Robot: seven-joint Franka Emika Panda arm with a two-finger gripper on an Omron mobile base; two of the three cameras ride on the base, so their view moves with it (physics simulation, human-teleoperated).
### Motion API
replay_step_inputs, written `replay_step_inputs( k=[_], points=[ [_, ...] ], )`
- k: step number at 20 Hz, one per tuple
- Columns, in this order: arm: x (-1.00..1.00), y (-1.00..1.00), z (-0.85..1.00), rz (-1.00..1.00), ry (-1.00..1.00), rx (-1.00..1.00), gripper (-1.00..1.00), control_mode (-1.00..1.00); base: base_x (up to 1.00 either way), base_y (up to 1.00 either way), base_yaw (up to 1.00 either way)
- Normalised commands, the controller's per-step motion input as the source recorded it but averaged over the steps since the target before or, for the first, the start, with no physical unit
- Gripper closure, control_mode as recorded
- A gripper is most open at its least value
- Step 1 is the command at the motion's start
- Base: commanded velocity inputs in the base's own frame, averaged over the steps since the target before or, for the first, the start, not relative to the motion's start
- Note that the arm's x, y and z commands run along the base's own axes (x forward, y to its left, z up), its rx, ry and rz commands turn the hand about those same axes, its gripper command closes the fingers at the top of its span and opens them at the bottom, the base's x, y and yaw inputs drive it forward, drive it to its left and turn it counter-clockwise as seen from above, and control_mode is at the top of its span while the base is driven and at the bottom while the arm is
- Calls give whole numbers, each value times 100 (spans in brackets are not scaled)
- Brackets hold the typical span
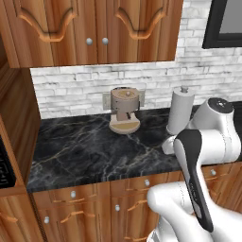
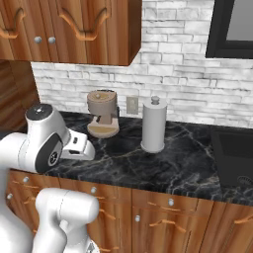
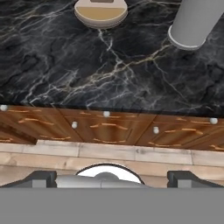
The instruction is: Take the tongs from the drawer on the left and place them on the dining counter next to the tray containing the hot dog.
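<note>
Risk, wrong front: several brown fronts with round silver knobs in a row under the near edge of the surface (image 1: 90, 151); easy to seize a knob on a taller door below instead of the drawer (image 1: 71, 194) at left.
Risk, reach: claw high above the fronts and aimed down; long descent and a turn of the wrist judged necessary before any knob can be gripped; likely brush against the surface edge on the way.
Risk, clutter: coffee machine (image 1: 124, 109) far at the back, paper-towel roll (image 1: 180, 111) to its right, close to the arm's upper link; a wide swing could tip the roll.
Risk, unseen goal: tongs not visible, presumed inside the shut drawer; dining counter and tray not to be located from here, so a drive of the base judged necessary later.
Arm pose: folded tight, elbow raised over the right part of the surface, forearm bent back toward the base, wrist pointing down at the near edge and the fronts below.
Claw (image 3: 112, 179): fingertips far apart at the bottom of the hand view, nothing between them, touching nothing.
Drawer: shut, top row under the surface, left of the arm, knob (image 1: 73, 194) centred on its front.
Stage: none of the task done; drawer not yet opened.
</note>
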Motion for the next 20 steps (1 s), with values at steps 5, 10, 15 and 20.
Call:
replay_step_inputs(
  k=[5,10,15,20],
  points=[
    [-28,43,-6,7,-3,0,-100,-100,0,0,0],
    [-36,69,-7,12,-3,-5,-100,-100,0,0,0],
    [-33,70,-20,12,-3,-6,-100,-100,0,0,0],
    [-26,56,-46,12,-12,-1,-100,-100,0,0,0]
  ],
)
